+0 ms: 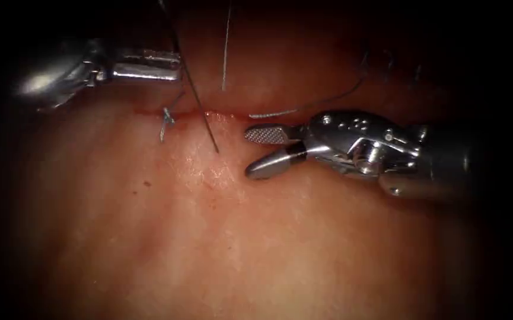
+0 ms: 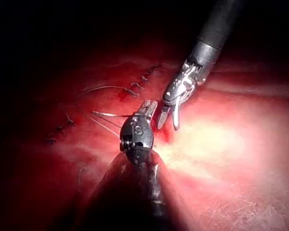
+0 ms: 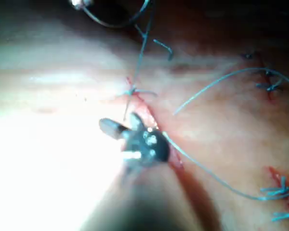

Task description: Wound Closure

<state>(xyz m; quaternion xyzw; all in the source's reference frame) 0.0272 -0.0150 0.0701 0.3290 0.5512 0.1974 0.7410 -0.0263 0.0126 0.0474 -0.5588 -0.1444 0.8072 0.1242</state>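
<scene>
The cut point(image 1: 226, 115) runs across the tissue point(image 1: 238, 237). My left tool point(image 1: 173, 66) is at the upper left, jaws shut on the curved needle point(image 1: 200, 112). The needle slants down over the cut, its free tip above the tissue just in front of it. A dark curved arc point(image 3: 115, 23) hangs by the left tool's tip; it is this same needle. My right tool point(image 1: 248, 154) lies right of the needle's tip, jaws open and holding nothing. It also shows open in the left wrist view point(image 2: 168, 126) and the right wrist view point(image 3: 118, 122).
A tied knot point(image 1: 166, 117) with short tails sits on the cut's left part. A pale strand point(image 1: 225, 53) rises behind the cut, and another point(image 1: 327, 99) curves off to the right. Earlier stitches point(image 3: 267, 84) cross other cuts behind this one. Red fluid lines the cut.
</scene>
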